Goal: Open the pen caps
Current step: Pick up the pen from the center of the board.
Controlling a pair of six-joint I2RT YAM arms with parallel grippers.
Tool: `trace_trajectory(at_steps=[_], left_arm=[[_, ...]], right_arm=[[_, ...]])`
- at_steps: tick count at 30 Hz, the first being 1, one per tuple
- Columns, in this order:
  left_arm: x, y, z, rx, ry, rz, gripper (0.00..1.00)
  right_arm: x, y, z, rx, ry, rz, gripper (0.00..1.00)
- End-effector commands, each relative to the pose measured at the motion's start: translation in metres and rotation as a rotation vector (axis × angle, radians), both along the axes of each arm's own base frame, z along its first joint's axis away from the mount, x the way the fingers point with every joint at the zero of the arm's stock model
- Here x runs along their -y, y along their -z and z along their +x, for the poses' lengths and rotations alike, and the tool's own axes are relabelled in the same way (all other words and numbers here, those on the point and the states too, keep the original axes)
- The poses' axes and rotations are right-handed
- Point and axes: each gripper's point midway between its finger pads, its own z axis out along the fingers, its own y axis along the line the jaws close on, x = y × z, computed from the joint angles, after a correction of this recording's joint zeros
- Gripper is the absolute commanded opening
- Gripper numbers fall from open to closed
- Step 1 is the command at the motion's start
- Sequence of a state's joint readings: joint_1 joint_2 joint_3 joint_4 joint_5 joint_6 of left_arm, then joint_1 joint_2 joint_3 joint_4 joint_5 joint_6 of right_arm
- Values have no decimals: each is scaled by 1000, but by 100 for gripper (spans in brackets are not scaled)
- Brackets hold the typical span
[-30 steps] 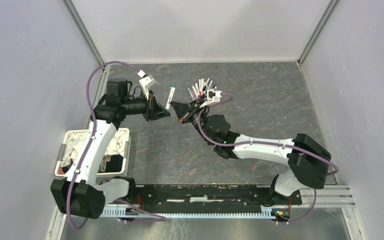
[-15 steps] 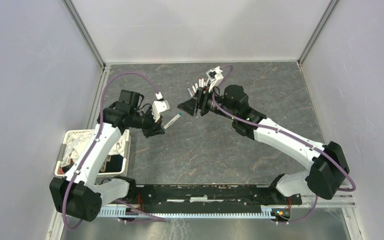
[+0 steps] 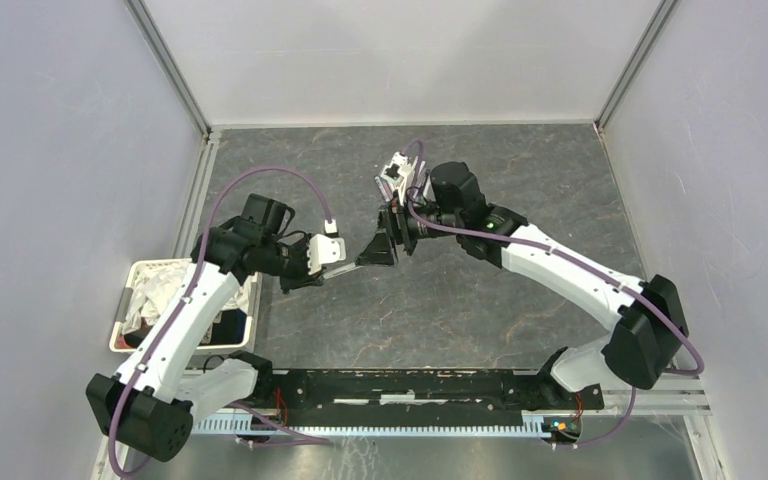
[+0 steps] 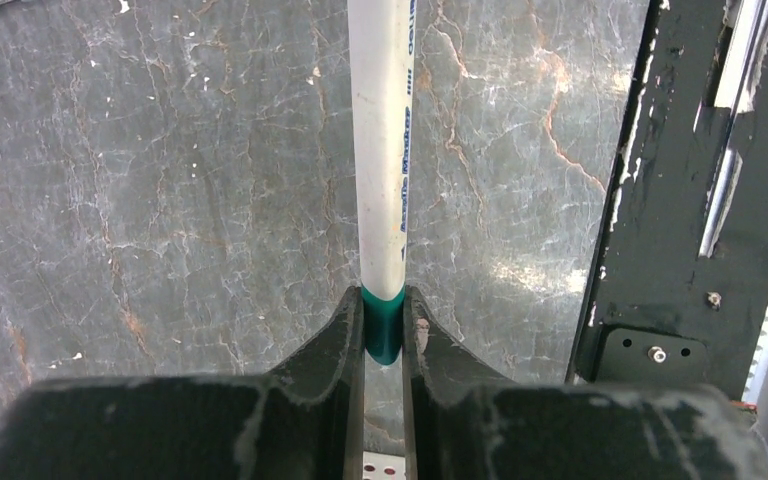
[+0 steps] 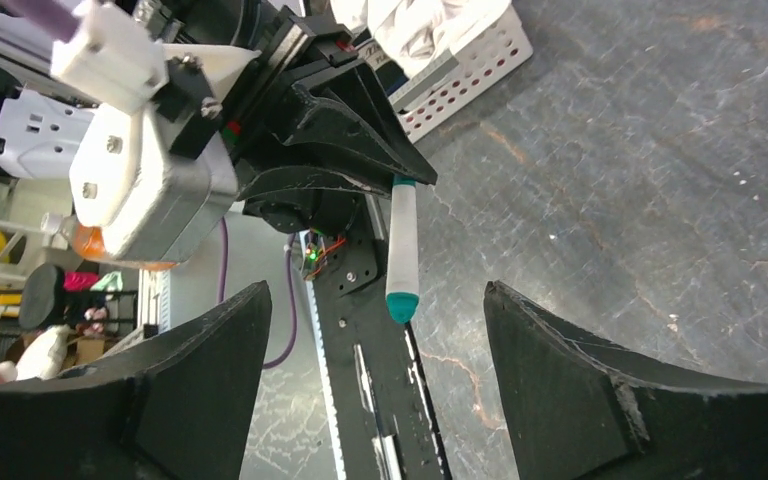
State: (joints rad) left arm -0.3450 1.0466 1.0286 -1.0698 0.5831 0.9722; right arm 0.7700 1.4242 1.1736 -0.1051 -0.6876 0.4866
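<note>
My left gripper (image 3: 312, 270) is shut on the teal end of a white-barrelled pen (image 4: 381, 150). It holds the pen level above the table, pointing at the right arm. The pen's free end (image 5: 402, 304) is also teal and rounded. That end lies between the fingers (image 5: 570, 380) of my right gripper (image 5: 375, 295), which stands wide open and touches nothing. In the top view the right gripper (image 3: 368, 252) meets the pen (image 3: 345, 267) at mid-table. A few more pens (image 3: 384, 188) peek out behind the right wrist. No loose pen caps show.
A white perforated basket (image 3: 136, 283) holding crumpled white material sits at the table's left edge, under the left arm. A black rail (image 3: 410, 385) runs along the near edge between the arm bases. Grey walls enclose the table on three sides.
The right gripper has opened wide and moved a little toward the near edge of the table. The left arm has lowered its pen and turned it toward the right gripper.
</note>
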Motion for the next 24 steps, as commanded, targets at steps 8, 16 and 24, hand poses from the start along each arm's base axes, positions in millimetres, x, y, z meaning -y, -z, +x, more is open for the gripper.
trace_trajectory(at_steps=[8,16,24], left_arm=[[-3,-20,-1,130,120,64,2],[-14,-18,9,215,168,177,2],[-15,-29,13,277,204,195,2]], right_arm=[[-30,10,-5,-87,-147,-18,74],[-57,33,-18,-130,-225,-88,69],[-64,49,-33,-170,-281,-100,53]])
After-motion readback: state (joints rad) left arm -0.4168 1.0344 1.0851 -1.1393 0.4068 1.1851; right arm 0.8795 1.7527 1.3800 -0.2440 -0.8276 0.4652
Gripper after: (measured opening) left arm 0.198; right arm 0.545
